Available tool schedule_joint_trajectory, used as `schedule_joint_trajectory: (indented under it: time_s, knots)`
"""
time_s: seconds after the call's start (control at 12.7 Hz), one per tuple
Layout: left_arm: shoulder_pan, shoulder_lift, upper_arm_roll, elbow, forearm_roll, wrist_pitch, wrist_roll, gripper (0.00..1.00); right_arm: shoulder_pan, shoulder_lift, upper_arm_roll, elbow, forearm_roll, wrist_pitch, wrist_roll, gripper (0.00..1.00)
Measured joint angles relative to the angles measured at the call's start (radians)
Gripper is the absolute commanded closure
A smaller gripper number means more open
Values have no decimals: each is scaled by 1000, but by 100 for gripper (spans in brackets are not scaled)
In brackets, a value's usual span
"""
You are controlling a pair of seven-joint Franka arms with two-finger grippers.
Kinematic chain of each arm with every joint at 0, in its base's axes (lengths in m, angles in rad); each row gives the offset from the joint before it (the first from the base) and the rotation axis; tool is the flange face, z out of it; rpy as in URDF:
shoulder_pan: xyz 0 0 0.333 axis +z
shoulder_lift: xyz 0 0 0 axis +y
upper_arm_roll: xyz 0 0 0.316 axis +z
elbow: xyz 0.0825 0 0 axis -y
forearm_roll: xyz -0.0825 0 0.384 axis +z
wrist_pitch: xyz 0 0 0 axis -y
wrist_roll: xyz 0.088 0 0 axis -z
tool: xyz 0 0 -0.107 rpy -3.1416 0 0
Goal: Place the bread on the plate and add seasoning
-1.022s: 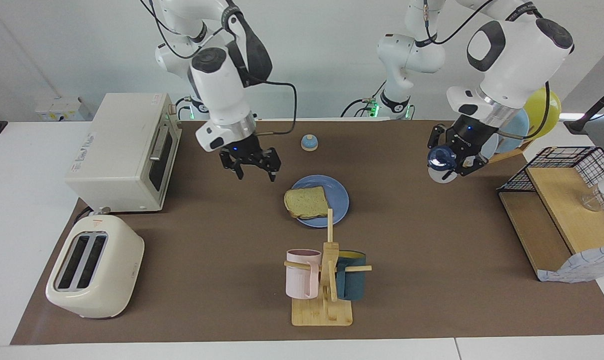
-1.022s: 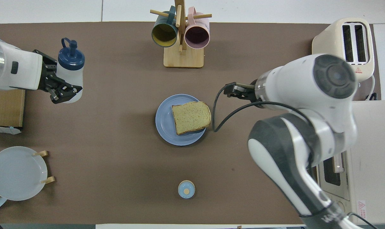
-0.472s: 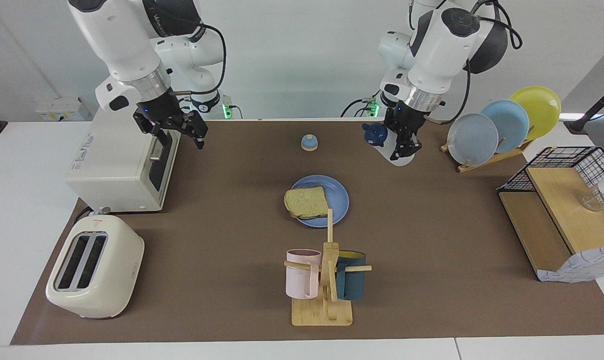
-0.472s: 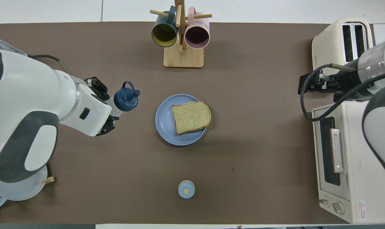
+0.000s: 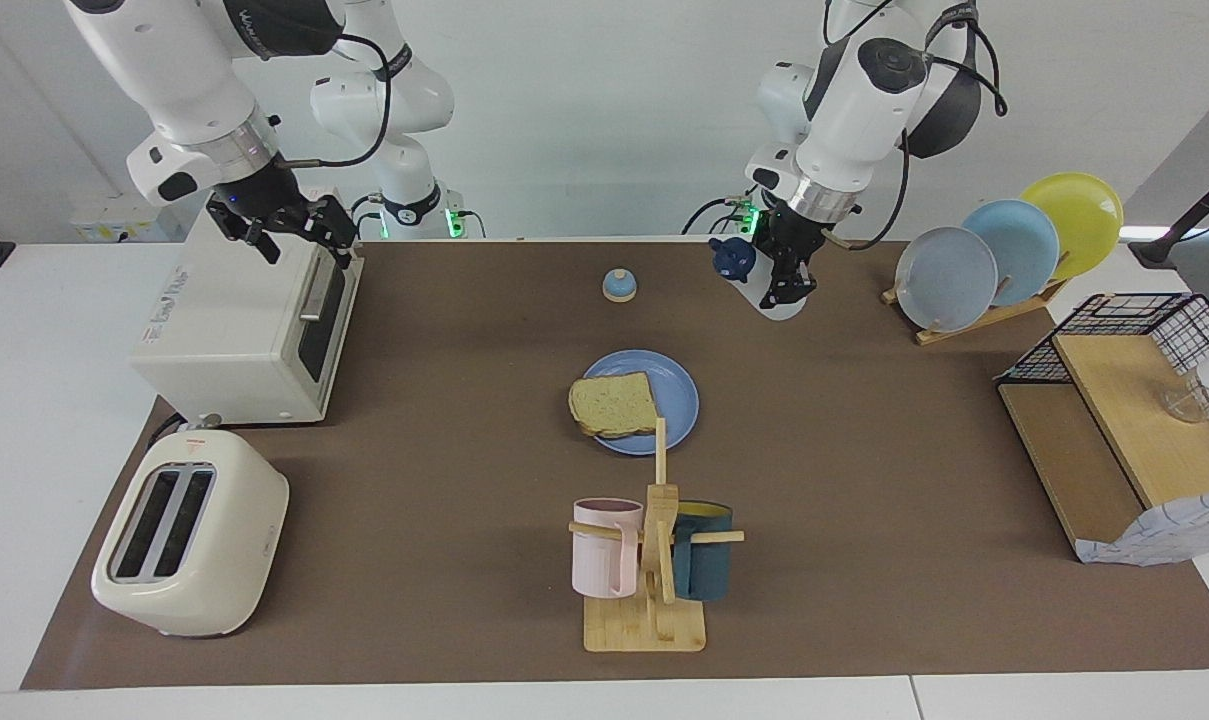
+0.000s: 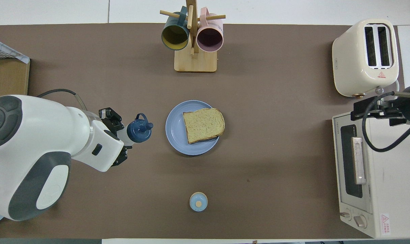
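Seasoning was the step in hand: the left gripper was clamped on the white seasoning bottle, tipped so its navy cap pointed toward the blue plate, over bare mat toward the left arm's end of the table. The toast slice already lay on that plate, overhanging the rim toward the right arm's end. Doing it well would probably mean carrying the cap over the middle of the bread before tipping further, low enough that nothing lands on the mat. The right gripper waited over the toaster oven, fingers spread and holding nothing. The brown mat also held a pop-up toaster, a mug tree, a small bell, a rack of upright plates and a wire-and-wood shelf. White wall stood at the robots' end.
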Motion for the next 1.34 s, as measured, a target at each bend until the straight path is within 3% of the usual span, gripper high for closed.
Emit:
schedule_joint_trajectory:
  time_s: [0.71,1.34]
  knots:
    - [-1,-10,-26,-10,0,-2,-50,100,-25,94,1,110,-30,-45,-24,0]
    - [-1,-11,-26,-10,0,-2,-55,100,-37,102,1,120,-30,-69,-75,0]
